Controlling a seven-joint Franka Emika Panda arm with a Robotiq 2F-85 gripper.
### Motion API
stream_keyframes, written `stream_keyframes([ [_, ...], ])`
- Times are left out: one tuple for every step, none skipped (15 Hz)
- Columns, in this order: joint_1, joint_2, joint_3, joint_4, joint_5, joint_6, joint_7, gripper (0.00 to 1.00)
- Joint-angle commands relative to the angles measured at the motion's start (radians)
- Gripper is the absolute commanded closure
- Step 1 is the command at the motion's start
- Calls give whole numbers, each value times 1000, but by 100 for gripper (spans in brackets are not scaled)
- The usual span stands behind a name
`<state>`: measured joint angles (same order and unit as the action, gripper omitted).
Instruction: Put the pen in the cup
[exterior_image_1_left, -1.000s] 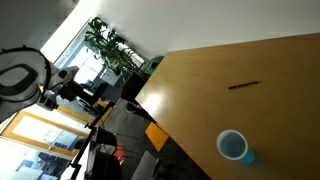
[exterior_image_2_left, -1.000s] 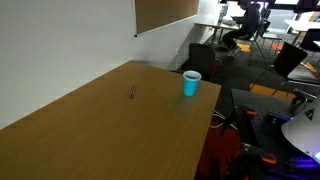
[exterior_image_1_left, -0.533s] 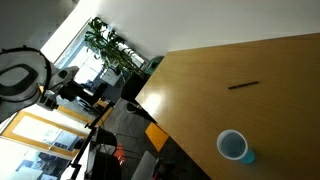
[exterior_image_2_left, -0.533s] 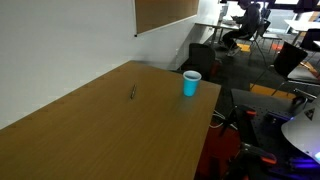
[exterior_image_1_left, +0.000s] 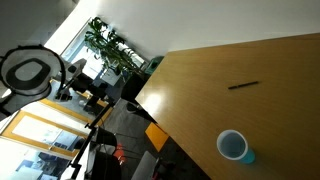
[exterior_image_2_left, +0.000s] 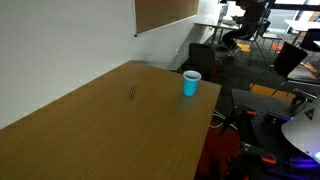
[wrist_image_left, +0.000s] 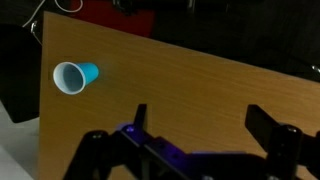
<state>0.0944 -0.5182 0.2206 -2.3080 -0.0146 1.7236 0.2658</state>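
The pen (exterior_image_1_left: 243, 85) is a thin dark stick lying flat on the wooden table (exterior_image_1_left: 280, 110), also seen in the other exterior view (exterior_image_2_left: 132, 92). The light blue cup (exterior_image_1_left: 234, 147) with a whitish inside stands upright near a table edge, apart from the pen; it shows in both exterior views (exterior_image_2_left: 191, 83). In the wrist view the cup (wrist_image_left: 75, 76) is at the upper left. My gripper (wrist_image_left: 205, 122) is open and empty above bare table, well to the right of the cup. The pen is out of the wrist view.
Beyond the table edge are office chairs (exterior_image_2_left: 205, 58), plants (exterior_image_1_left: 108, 45) and a dark floor. A dark ring-shaped object (exterior_image_1_left: 30, 72) is at the left of an exterior view. A white wall (exterior_image_2_left: 60, 50) runs along one side of the table.
The dark ring-shaped object at the left of an exterior view has shifted slightly right and up. The pen and the cup have not moved.
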Motion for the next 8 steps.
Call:
stream_keyframes([
  [-34,111,-5,71,33,64,136,0],
  [-41,133,-9,84,40,81,171,0],
  [-48,159,-16,94,54,103,202,0],
  [-56,182,-21,103,65,127,237,0],
  [-65,205,-26,111,75,149,272,0],
  [-73,227,-33,118,86,170,303,0],
  [-82,250,-40,124,92,196,336,0],
  [-87,269,-50,130,103,218,366,0],
])
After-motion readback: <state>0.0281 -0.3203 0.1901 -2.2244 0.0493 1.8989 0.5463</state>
